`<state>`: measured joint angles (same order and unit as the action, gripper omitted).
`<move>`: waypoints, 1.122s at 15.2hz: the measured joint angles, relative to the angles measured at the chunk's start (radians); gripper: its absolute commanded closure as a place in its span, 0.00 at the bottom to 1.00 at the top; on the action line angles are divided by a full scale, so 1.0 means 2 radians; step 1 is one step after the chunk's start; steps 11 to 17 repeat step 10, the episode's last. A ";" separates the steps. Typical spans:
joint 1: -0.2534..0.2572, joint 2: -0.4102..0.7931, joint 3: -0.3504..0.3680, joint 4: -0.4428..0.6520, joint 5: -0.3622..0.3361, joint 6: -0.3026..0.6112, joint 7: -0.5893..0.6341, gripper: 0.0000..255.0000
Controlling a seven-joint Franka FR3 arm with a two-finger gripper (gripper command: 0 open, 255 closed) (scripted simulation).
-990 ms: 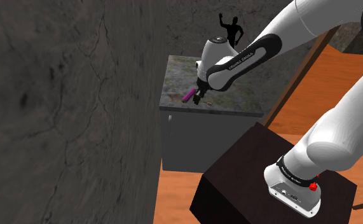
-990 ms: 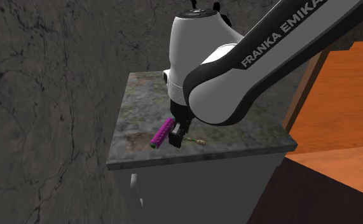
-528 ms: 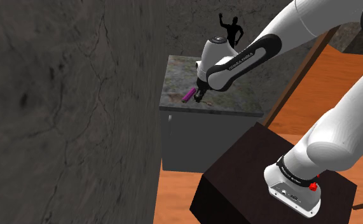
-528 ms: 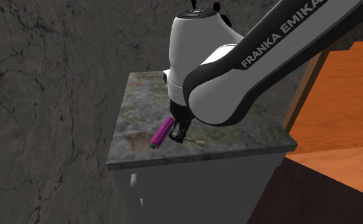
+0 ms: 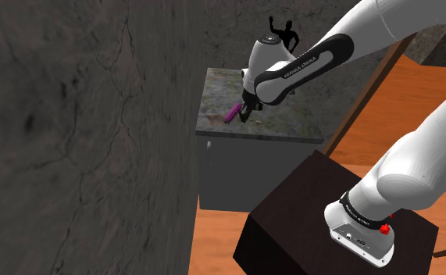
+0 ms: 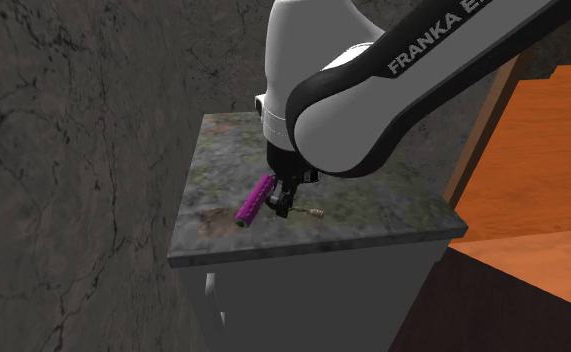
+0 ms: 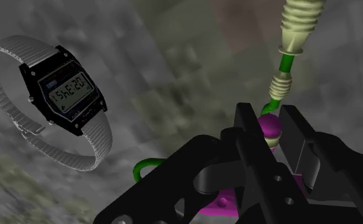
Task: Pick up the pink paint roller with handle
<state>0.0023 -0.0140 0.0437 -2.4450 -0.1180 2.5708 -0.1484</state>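
The paint roller has a magenta-purple sleeve [image 6: 254,199], a thin green wire frame [image 7: 287,63] and a pale beige handle [image 7: 299,22]. My black gripper [image 6: 284,207] comes down from above and is shut on the frame where it joins the sleeve. Its fingertips [image 7: 250,130] clasp a small magenta knob between them. The roller [image 5: 233,112] hangs tilted just above the mottled stone top [image 6: 373,205] of a grey cabinet, near that top's front edge in the second exterior view. The gripper [image 5: 247,116] sits right beside the sleeve.
A black digital watch [image 7: 65,95] with a metal band lies on the stone top beside the roller. A dark rough wall [image 5: 80,133] rises along the cabinet's left. A black figurine [image 5: 285,35] stands behind the cabinet. My dark stand [image 5: 291,223] sits on an orange wooden floor [image 6: 543,150].
The fingers closed on the roller's frame. The hand then rose a little, taking the roller up off the stone top.
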 measured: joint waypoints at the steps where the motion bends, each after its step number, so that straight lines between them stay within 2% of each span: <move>1: 0.000 -0.005 0.000 0.002 0.002 -0.008 -0.002 1.00; 10: 0.002 -0.048 0.001 0.021 0.013 -0.069 -0.012 1.00; 17: 0.002 -0.048 0.001 0.021 0.013 -0.069 -0.012 1.00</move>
